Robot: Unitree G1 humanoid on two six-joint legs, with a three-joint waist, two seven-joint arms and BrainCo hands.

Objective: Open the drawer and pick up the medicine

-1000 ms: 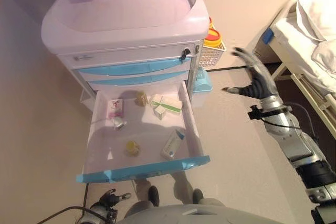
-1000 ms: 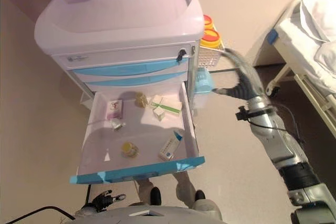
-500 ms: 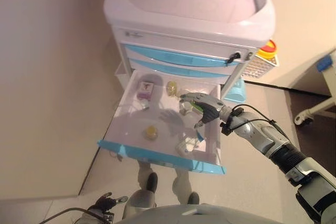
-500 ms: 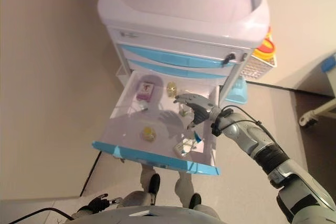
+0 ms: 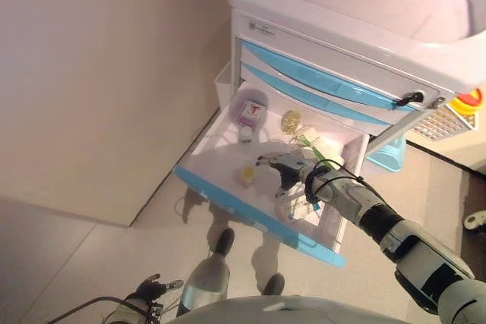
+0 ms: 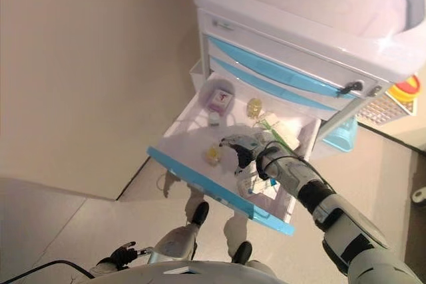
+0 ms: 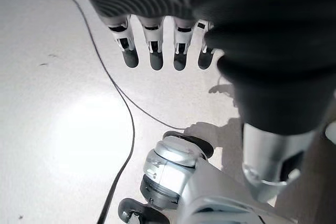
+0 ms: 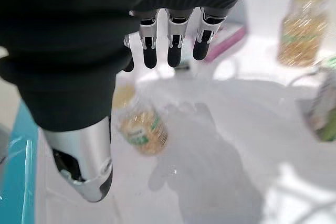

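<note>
The cart's [image 5: 364,13] lowest drawer [image 5: 250,209] with the blue front stands pulled out. Inside lie a pink box [image 5: 251,114], a yellow bottle [image 5: 291,121], a small vial [image 5: 245,134], a green-and-white box [image 5: 325,149], a blue-and-white box [image 5: 292,207] and a small yellow bottle [image 5: 246,174]. My right hand [image 5: 285,167] hovers inside the drawer, open, fingers straight and holding nothing. In the right wrist view the small yellow bottle [image 8: 140,127] lies just below the fingers [image 8: 172,51]. My left hand [image 7: 157,51] hangs open low by the floor, also seen at the lower left [image 5: 152,290].
A white basket [image 5: 440,119] with yellow-lidded containers hangs on the cart's right side, and a light blue bin [image 5: 386,154] sits below it. A beige wall [image 5: 99,73] runs close along the drawer's left.
My right hand came from beside the cart into the drawer and now sits lower, near the small yellow bottle. The head camera has swung, shifting the whole picture.
</note>
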